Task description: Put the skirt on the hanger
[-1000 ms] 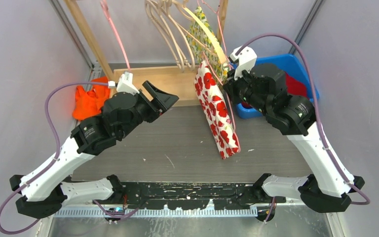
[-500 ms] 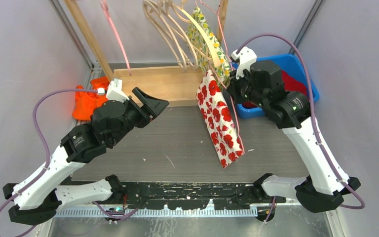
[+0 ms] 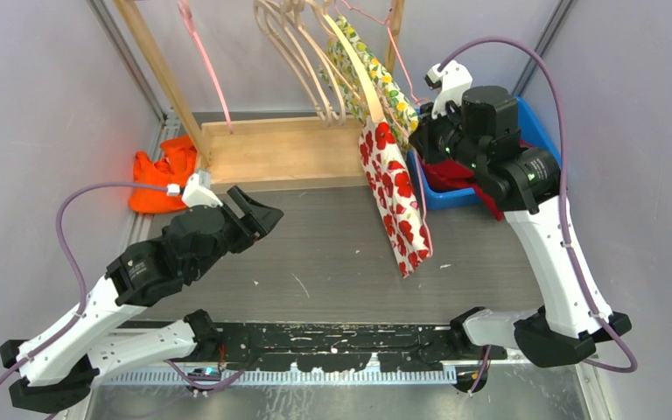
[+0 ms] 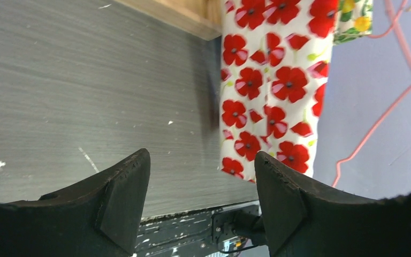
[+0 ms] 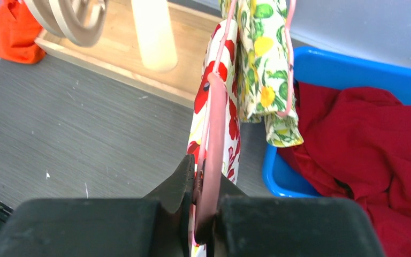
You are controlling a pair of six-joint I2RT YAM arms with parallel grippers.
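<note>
While the right gripper (image 5: 204,179) clamps its two fingers on one pink wire hanger (image 5: 214,123), the one white skirt with red poppies (image 4: 270,91) hangs on it, beside one lemon-print garment (image 5: 262,64). The left gripper (image 4: 200,160) has its two fingers apart, empty, over the grey table (image 4: 85,80). One blue plastic bin (image 5: 321,58) holds one red cloth (image 5: 385,139).

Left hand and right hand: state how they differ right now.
The left hand is open and empty; the right hand is shut on the pink hanger bearing the poppy skirt. The left hand hovers over the table; the right hand is up beside the wooden rack. Both are black.
</note>
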